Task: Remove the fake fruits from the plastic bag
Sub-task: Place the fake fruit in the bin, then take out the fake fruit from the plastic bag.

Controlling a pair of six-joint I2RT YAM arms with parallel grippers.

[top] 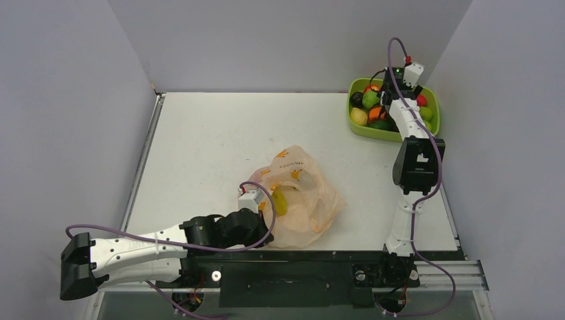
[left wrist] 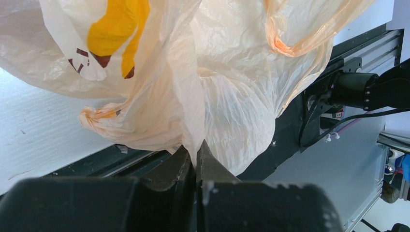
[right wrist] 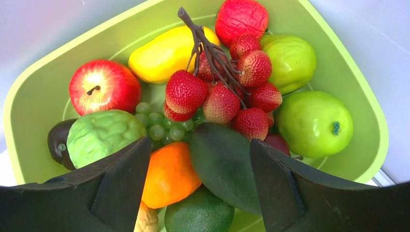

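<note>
A flat white table (top: 213, 147) is enclosed by grey walls. A thin, crinkled, translucent peach-orange plastic bag (top: 303, 193) with yellow-orange printed marks is slumped near the middle of the table's near edge, its mouth partly open. A lime-green rectangular plastic tray (top: 432, 100) is set in the far right corner.

The left hand (left wrist: 196, 153) is placed at the bag's near left side. It is clamped on a fold of the bag's film, which is pinched between the two black fingers (left wrist: 169, 169). The right hand (right wrist: 198, 142) is held over the tray with its fingers spread apart and nothing gripped between them.

One glossy yellow-green toy fruit (top: 280, 201) is seen inside the bag through its mouth. Other toy fruits are heaped in the tray:
- two smooth green apples (right wrist: 314, 123)
- a yellow mango-shaped piece (right wrist: 164, 53)
- a bumpy pale green fruit (right wrist: 101, 137)
- a red apple (right wrist: 99, 87)
- a cluster of red knobbly berries on a brown stem (right wrist: 222, 92)
- an orange fruit (right wrist: 169, 174)
- a dark purple fruit (right wrist: 57, 142), set against the tray wall
- a bunch of small green grapes (right wrist: 159, 128), which is half buried in the middle
</note>
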